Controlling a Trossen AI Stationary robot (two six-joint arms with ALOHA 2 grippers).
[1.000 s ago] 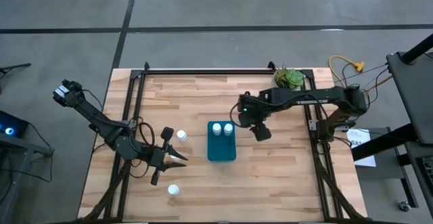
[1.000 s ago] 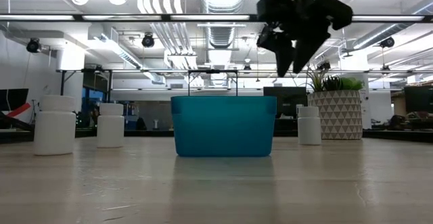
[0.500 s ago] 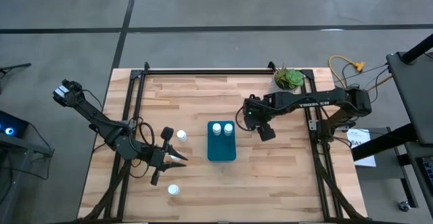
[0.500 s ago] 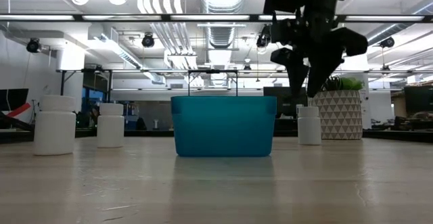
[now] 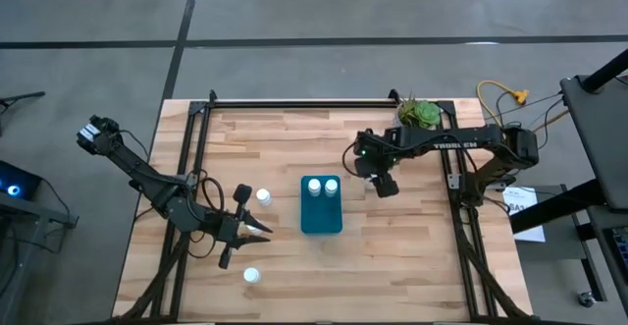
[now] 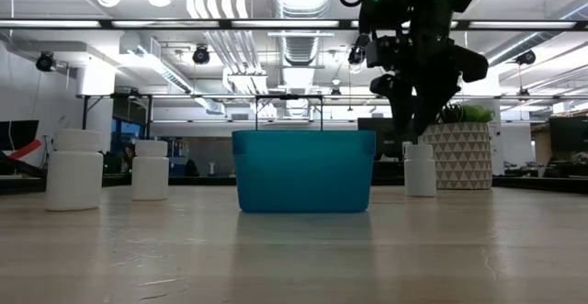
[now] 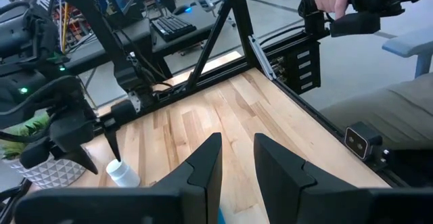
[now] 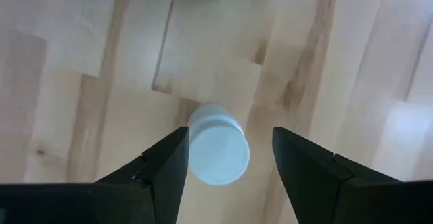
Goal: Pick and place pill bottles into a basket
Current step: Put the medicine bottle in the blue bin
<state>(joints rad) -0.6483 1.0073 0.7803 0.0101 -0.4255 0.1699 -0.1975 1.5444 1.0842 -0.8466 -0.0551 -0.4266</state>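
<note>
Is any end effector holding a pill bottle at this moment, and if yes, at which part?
Nothing is held. The right end effector is open above an upright pill bottle, fingers on either side, not touching. The left end effector is open and empty.

A small teal-blue rectangular basket [image 5: 321, 217] with rounded corners sits near the middle of the wooden table. Two white capped pill bottles [image 5: 322, 187] stand upright side by side inside its far end. Left of the basket, two more white bottles [image 5: 252, 196] stand upright close together, and another [image 5: 251, 276] stands alone nearer the front edge. One upright bottle [image 8: 218, 152] stands to the right of the basket, seen cap-on from above
</note>
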